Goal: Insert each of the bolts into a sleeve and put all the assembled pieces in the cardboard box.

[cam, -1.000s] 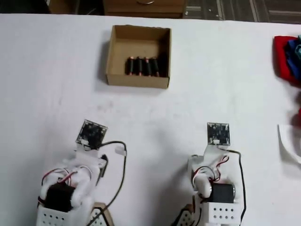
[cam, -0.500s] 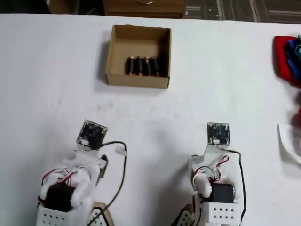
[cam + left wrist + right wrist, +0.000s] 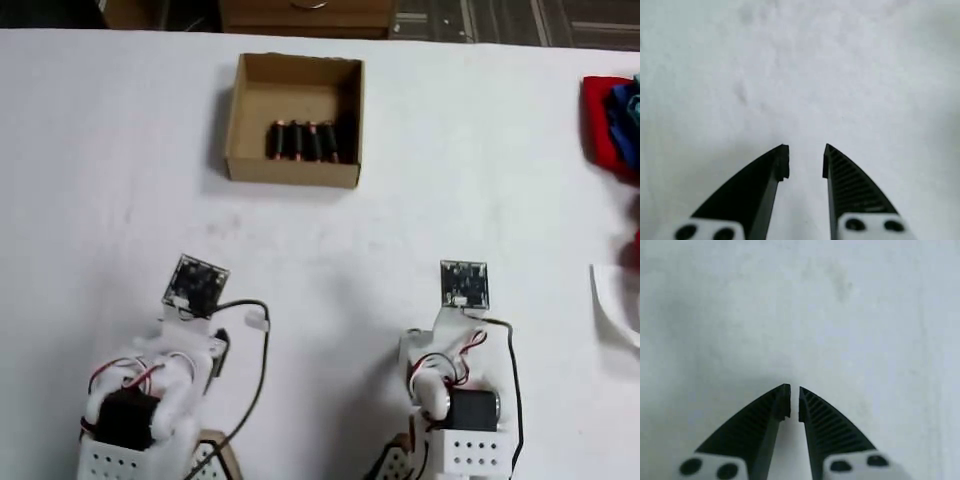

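High view: cardboard box (image 3: 290,171) on bench (image 3: 480,170), four assembled pieces (image 3: 295,141) in row inside. Wrist views: left tool (image 3: 805,161) slightly parted, right tool (image 3: 794,402) clenched, both empty.

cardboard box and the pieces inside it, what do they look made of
The cardboard box looks like matte brown card with plain walls. The pieces are dark cylinders with coppery bands and a slight sheen: probably metal, though plastic can't be ruled out.

Red cloth (image 3: 608,118) at the white table's (image 3: 500,180) right edge
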Action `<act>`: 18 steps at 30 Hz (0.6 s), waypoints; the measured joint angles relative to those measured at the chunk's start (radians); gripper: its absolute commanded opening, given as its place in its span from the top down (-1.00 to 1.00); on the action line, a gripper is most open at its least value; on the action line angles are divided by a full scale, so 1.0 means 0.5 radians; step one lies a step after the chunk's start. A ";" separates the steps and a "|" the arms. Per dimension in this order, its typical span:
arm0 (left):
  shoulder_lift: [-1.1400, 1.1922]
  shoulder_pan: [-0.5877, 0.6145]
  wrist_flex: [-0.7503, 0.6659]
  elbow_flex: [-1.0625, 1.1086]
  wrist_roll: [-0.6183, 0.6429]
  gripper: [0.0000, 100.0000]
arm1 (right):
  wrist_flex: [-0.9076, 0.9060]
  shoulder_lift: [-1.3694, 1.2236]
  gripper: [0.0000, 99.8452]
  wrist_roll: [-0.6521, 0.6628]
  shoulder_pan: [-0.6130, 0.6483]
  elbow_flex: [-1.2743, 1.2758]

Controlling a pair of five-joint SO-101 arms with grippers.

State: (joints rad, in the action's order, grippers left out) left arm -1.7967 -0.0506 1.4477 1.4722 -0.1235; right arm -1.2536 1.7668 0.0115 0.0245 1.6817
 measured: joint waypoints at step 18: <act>-0.003 0.000 0.000 0.000 -0.362 0.73 | 0.000 0.000 0.96 0.000 0.000 0.000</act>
State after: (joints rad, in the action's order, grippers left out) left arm -1.7983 -0.0506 1.4477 1.4722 -0.3046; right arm -1.2536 1.7668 0.0115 0.0245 1.6817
